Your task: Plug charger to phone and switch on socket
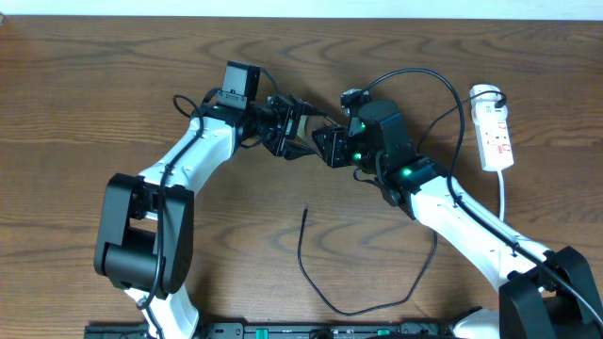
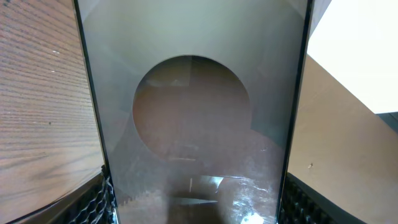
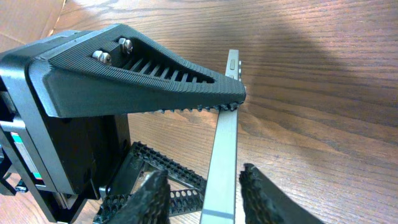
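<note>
The phone (image 2: 193, 124) stands on its long edge above the table, its pale grey screen with a brownish round shape filling the left wrist view. My left gripper (image 1: 294, 127) is shut on the phone, with a meshed pad (image 2: 93, 202) against each side edge. In the right wrist view one left finger (image 3: 143, 81) presses on the phone's grey edge (image 3: 225, 143). My right gripper (image 3: 204, 179) straddles that edge and is open, with a gap on both sides. The charger (image 1: 306, 273) lies loose on the table, its tip at the upper end. The socket (image 1: 496, 132) lies at the far right.
The socket's white cord (image 1: 504, 193) runs down the right side. A thicker black cable (image 1: 415, 80) loops above the right arm. Both arm bases stand at the near edge of the wooden table (image 1: 75, 113).
</note>
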Robot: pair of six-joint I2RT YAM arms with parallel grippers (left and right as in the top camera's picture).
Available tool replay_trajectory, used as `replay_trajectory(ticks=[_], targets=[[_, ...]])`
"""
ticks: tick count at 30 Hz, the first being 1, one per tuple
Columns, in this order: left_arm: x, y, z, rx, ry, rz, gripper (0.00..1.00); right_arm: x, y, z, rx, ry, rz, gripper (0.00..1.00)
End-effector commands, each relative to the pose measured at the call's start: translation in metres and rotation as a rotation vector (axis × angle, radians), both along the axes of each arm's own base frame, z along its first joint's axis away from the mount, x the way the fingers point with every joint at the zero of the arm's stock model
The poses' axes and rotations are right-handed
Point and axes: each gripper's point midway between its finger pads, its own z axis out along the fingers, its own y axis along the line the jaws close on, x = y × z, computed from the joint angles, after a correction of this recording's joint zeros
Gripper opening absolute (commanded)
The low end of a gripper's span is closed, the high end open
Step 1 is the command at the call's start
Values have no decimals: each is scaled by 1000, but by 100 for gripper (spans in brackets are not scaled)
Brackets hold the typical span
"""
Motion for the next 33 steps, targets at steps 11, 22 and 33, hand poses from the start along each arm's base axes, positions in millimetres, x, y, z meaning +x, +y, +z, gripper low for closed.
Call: replay_trajectory(ticks=[11,22,33], targets=[[1,-8,22,-47,-36,-30,7,3,3,2,-7,-12,5,26],[1,-8,22,-47,-36,-30,7,3,2,2,-7,-13,5,19],[1,-8,22,-47,-36,-30,7,3,2,2,-2,-8,-1,9]])
